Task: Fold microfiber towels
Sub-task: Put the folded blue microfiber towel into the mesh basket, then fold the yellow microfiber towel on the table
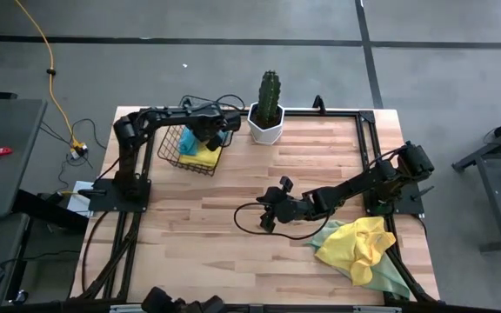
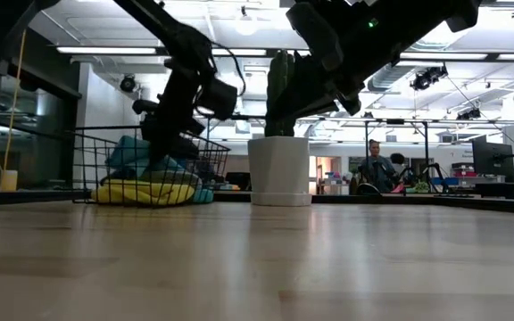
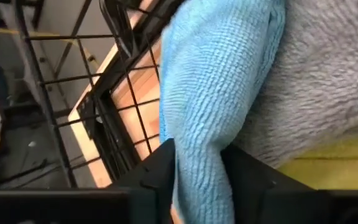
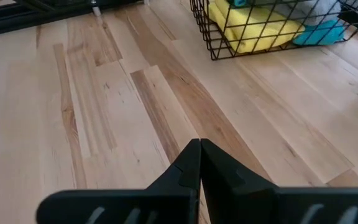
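Observation:
A black wire basket [image 1: 181, 156] at the table's far left holds yellow [image 1: 205, 159], turquoise blue and grey towels. My left gripper [image 1: 209, 135] reaches down into the basket and is letting go of the turquoise blue towel [image 3: 210, 93], which lies against a grey towel [image 3: 328, 81] with yellow [image 3: 334, 171] below. My right gripper [image 1: 266, 217] is shut and empty over the table's middle. A yellow towel [image 1: 359, 243] lies crumpled on a pale green towel [image 1: 390, 274] at the near right. My left gripper has a fold of the turquoise blue towel [image 3: 197, 168] between its two fingers, coming from above into the basket. The cloth runs up out of the fingers in a bunched ridge and rests against the grey towel inside the basket.
A potted cactus in a white pot [image 1: 268, 113] stands right of the basket at the far edge. Bare wood [image 1: 216, 235] lies between the basket and the towel pile. A person [image 2: 377, 165] sits in the room beyond the table.

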